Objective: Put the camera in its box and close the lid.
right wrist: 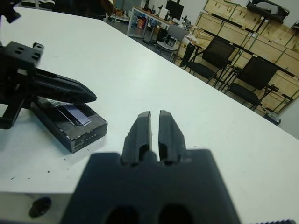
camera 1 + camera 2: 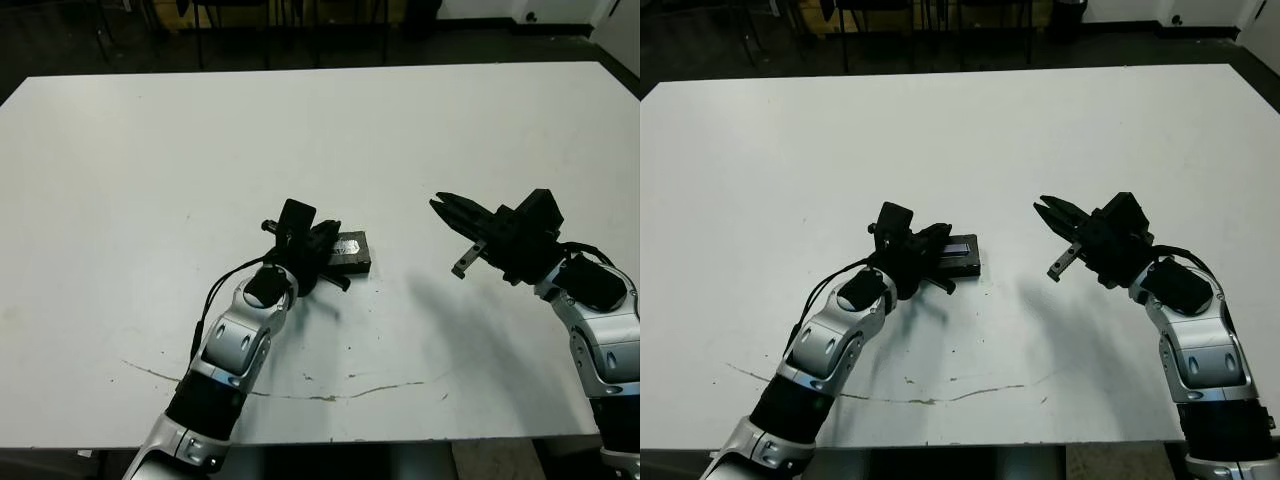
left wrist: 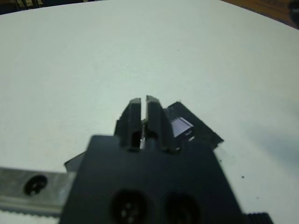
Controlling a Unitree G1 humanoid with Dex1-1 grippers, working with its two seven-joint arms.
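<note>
A white table is carrying one thing: a black box lying flat near its middle, toward the front edge, lid closed and showing a pale stripe on top. A thin dark crack-like line is running across the tabletop close to the front edge, with small dark specks around it.

We count one table, one closed box, two grippers, left and right, and perhaps five chairs, though they blur.
</note>
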